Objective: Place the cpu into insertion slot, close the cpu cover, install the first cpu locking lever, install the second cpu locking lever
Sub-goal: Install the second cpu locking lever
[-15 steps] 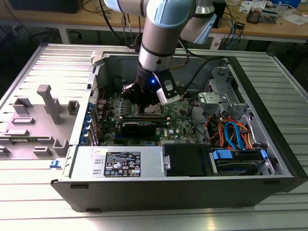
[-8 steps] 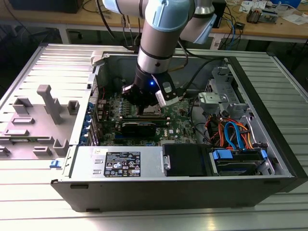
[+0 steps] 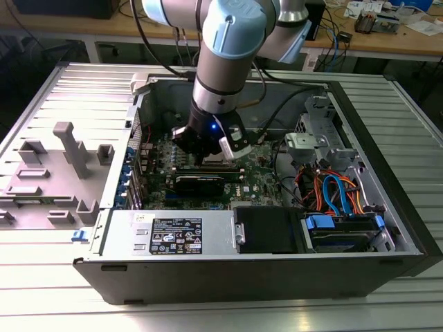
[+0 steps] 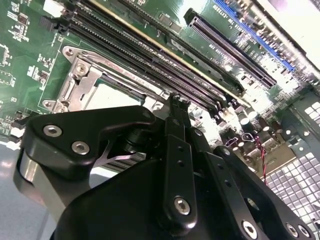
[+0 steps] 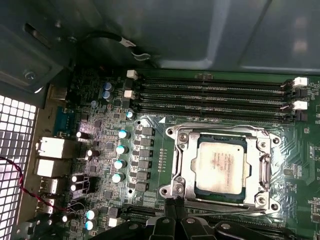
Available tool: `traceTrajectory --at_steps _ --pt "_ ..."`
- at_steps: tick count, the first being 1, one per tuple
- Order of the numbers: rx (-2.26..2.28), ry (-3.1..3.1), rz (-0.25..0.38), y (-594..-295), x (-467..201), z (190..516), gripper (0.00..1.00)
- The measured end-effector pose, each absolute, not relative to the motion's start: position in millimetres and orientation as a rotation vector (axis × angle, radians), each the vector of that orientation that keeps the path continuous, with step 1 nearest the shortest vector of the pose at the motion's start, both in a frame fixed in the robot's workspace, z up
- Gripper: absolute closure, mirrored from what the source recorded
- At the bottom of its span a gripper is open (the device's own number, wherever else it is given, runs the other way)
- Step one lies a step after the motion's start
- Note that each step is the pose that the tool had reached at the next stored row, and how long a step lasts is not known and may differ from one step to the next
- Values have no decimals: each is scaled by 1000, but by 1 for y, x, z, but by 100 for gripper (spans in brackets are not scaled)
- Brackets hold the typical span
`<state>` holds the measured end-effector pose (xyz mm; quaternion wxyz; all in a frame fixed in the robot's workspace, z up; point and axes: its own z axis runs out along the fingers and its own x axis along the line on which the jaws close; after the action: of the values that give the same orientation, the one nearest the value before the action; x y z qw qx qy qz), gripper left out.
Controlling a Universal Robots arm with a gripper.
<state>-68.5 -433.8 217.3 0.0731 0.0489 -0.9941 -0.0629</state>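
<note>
While cpu [image 5: 221, 166] seated under cpu cover [image 5: 220, 136] in first wrist view, end effector [image 5: 173, 207] fingers together, empty.

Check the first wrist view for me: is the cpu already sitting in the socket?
Yes, the cpu lies flat within the socket, framed by the cpu cover.

- An open computer case [image 3: 291, 273] lies on its side on a ribbed metal counter [image 3: 41, 290];
- a green motherboard [image 5: 150, 125] sits inside it, with long black memory slots [image 5: 210, 95] in parallel rows;
- small blue-topped capacitors [image 5: 121, 150] stand in a column near the socket;
- orange and blue cables [image 3: 332, 190] bundle toward the exterior view's right;
- a grey plastic fixture [image 3: 66, 149] stands on the counter at the exterior view's left;
- a perforated metal grille [image 5: 12, 165] borders the board's port side.
</note>
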Motion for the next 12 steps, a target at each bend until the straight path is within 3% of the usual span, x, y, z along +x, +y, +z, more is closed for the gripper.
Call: traceTrajectory --at_steps 12 --pt "176 -2983 -245 -434 -72 211 89"
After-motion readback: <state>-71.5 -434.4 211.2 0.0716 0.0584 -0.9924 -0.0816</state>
